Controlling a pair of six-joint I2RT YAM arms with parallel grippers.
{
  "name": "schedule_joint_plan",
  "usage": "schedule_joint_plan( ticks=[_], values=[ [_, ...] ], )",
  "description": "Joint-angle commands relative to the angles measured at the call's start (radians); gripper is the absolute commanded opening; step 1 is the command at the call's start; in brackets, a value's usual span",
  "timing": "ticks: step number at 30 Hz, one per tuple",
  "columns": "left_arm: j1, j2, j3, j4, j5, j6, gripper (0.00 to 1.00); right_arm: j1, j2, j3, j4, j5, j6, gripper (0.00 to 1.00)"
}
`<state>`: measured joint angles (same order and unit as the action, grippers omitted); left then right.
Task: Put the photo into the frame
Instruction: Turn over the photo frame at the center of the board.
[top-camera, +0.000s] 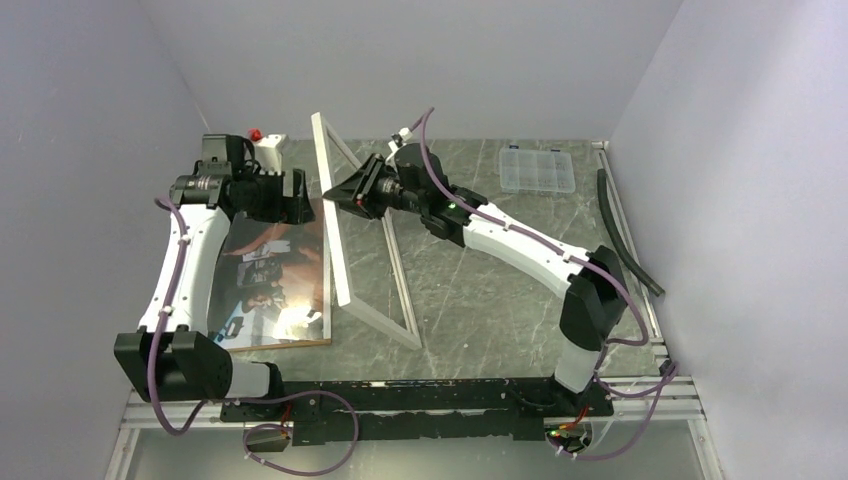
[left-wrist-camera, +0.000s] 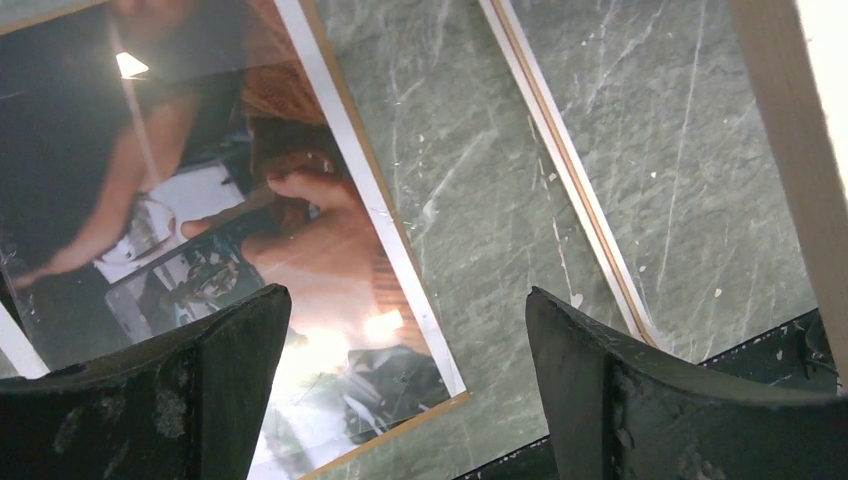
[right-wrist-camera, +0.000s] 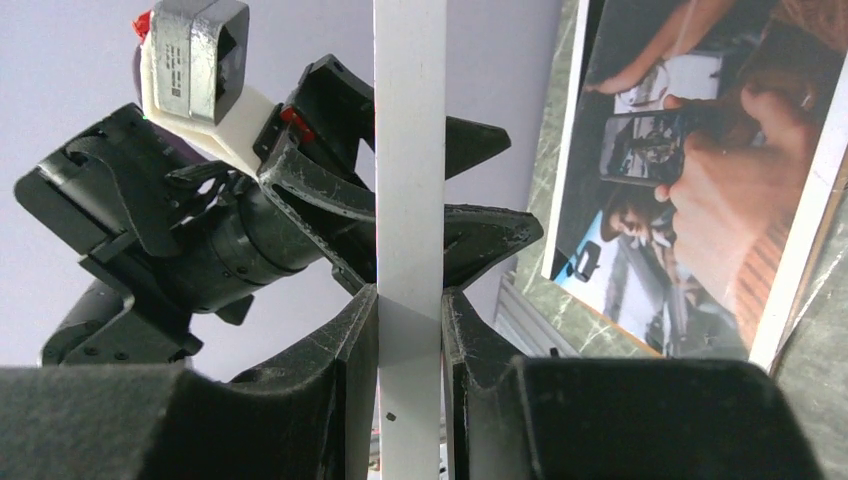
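Observation:
The photo (top-camera: 270, 280) lies face up on the table at the left, dark with skin and orange tones; it also shows in the left wrist view (left-wrist-camera: 200, 200) and the right wrist view (right-wrist-camera: 680, 180). The frame (top-camera: 340, 260) is white and thin-railed, tipped up on its right edge beside the photo's right side. My right gripper (top-camera: 347, 190) is shut on the frame's raised left rail (right-wrist-camera: 410, 200), one finger on each face. My left gripper (top-camera: 303, 197) hovers open and empty over the photo's far right part, with wide-apart fingers (left-wrist-camera: 225, 350). The frame's rails (left-wrist-camera: 570, 170) show to its right.
A brown backing panel (top-camera: 300, 344) lies under the photo, its edge showing along the near side (left-wrist-camera: 400, 420). A clear plastic compartment box (top-camera: 537, 170) sits at the back right. A black hose (top-camera: 625, 235) runs along the right edge.

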<state>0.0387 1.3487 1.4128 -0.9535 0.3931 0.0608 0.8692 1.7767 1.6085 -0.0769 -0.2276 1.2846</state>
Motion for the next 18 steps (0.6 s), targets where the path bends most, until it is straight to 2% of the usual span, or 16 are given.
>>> schedule_joint_plan(
  ticks=[1, 4, 12, 15, 18],
  values=[
    [-0.072, -0.010, 0.055, 0.021, -0.031, -0.054, 0.93, -0.035, -0.110, -0.069, 0.197, -0.078, 0.103, 0.00],
    [-0.124, 0.014, 0.102, 0.034, -0.053, -0.088, 0.92, -0.071, -0.149, -0.135, 0.221, -0.101, 0.120, 0.08],
    [-0.259, 0.119, 0.209, 0.111, -0.164, -0.119, 0.91, -0.160, -0.247, -0.251, 0.188, -0.159, 0.113, 0.41],
    [-0.313, 0.193, 0.263, 0.122, -0.222, -0.120, 0.90, -0.199, -0.284, -0.273, 0.143, -0.184, 0.094, 0.55],
    [-0.363, 0.263, 0.299, 0.144, -0.305, -0.121, 0.89, -0.241, -0.317, -0.271, 0.086, -0.214, 0.054, 0.63]
  ],
)
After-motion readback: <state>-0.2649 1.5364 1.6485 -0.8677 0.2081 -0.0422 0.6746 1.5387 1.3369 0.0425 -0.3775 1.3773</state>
